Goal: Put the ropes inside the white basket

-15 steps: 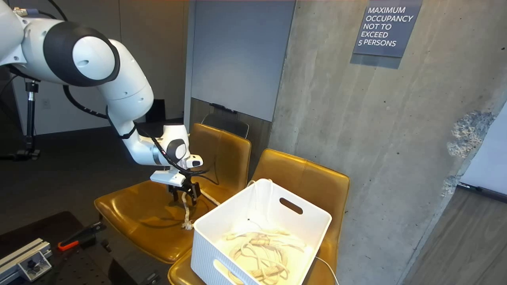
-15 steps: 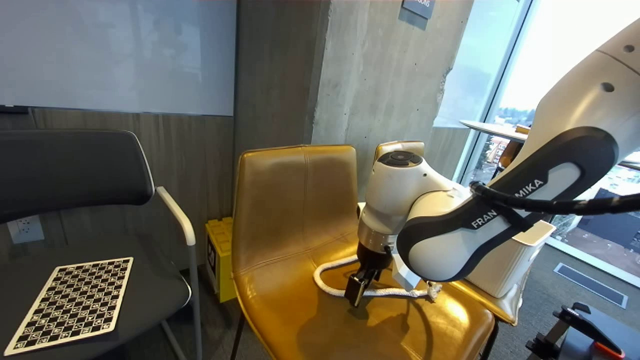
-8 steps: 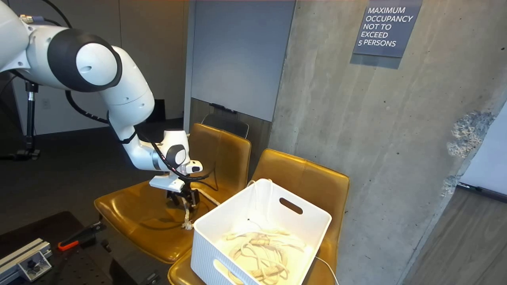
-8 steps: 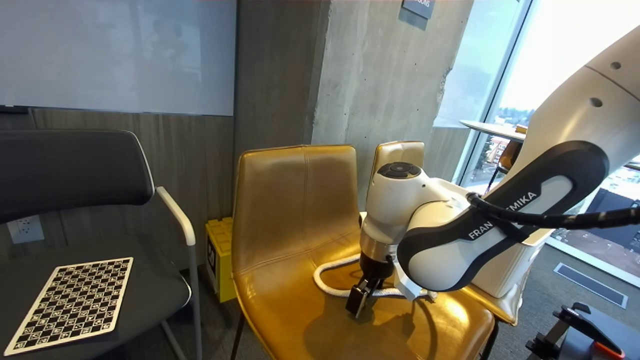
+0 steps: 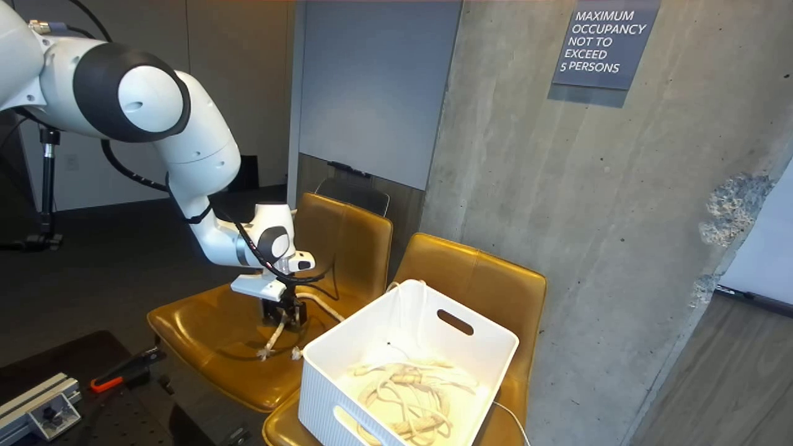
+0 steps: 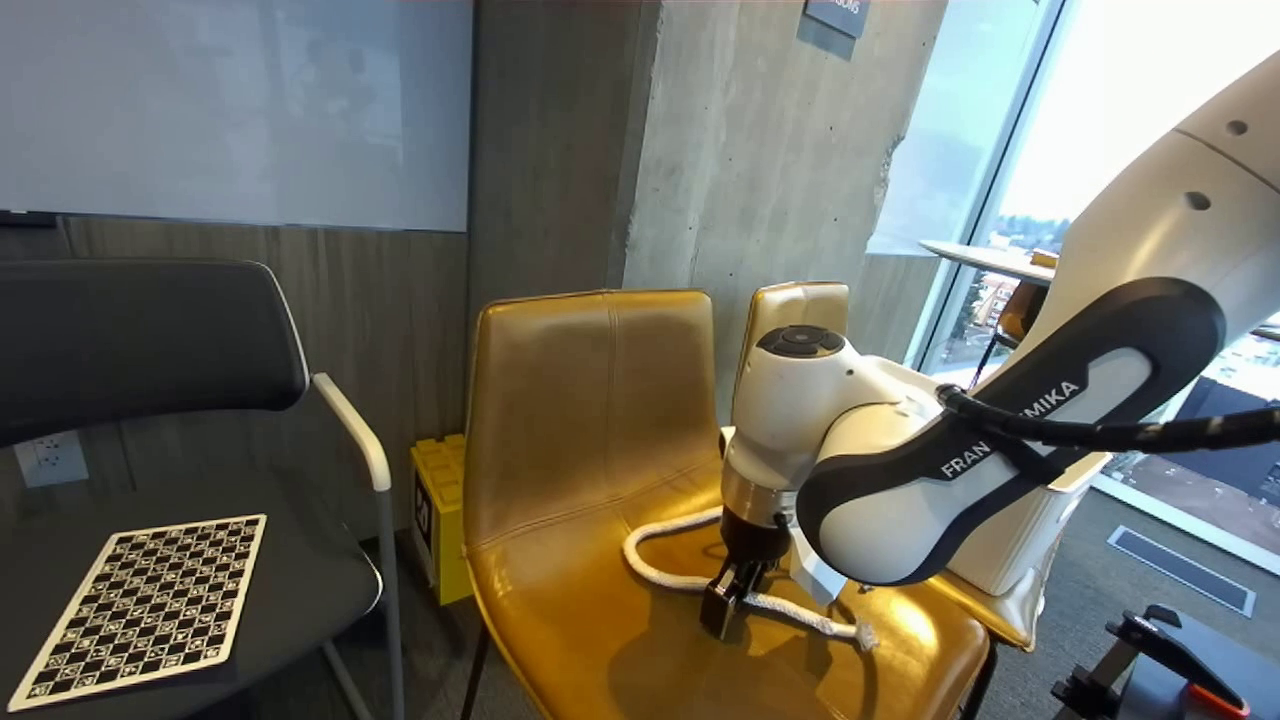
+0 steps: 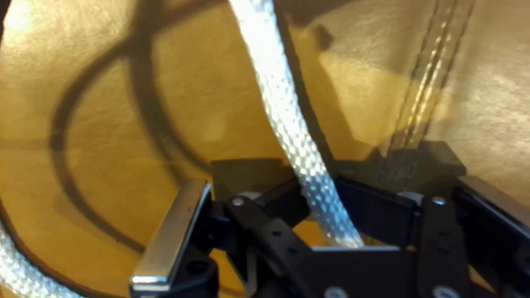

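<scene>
A white rope (image 6: 655, 572) makes a round bend on a shiny brown chair (image 6: 580, 610). Part of it runs between the two fingers (image 7: 372, 210) of the gripper (image 7: 318, 184), and they are closing on it, one on each side. Its fuzzy end (image 6: 862, 634) pokes out past them, over the chair. Close by, on the next brown chair (image 5: 477, 266), stands the white basket (image 5: 325, 396), with more ropes (image 5: 406, 406) curled up on the bottom. Further off, a black chair (image 6: 140, 340) has a board (image 6: 150, 605) with black and white squares lying on it.
</scene>
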Motion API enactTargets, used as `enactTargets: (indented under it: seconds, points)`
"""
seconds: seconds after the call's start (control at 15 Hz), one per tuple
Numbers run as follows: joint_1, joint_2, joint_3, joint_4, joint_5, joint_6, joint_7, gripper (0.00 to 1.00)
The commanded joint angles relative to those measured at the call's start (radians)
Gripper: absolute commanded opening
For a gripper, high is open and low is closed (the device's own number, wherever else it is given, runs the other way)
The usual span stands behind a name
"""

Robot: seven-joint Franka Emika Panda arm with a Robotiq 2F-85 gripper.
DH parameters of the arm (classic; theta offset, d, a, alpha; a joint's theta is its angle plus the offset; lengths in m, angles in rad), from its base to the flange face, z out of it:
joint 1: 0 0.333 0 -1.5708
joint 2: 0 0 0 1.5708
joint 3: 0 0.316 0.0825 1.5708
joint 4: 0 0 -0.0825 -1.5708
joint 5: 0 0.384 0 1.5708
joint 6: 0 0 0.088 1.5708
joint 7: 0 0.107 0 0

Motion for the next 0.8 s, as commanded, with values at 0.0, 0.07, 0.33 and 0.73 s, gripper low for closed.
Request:
enactTargets:
  seconds: [0.0,0.07,0.33,0.73]
  points:
    - [0.000,-0.083,0.031,-0.066,0.037,-0.047,-0.018,0.00]
    - [-0.002,-0.099,0.037,-0.068,0.045,-0.062,-0.019,0.00]
    - [-0.021,-0.208,0.054,-0.062,0.075,-0.163,-0.023,0.00]
    - [-0.082,-0.350,0.053,0.003,0.101,-0.308,-0.030,0.00]
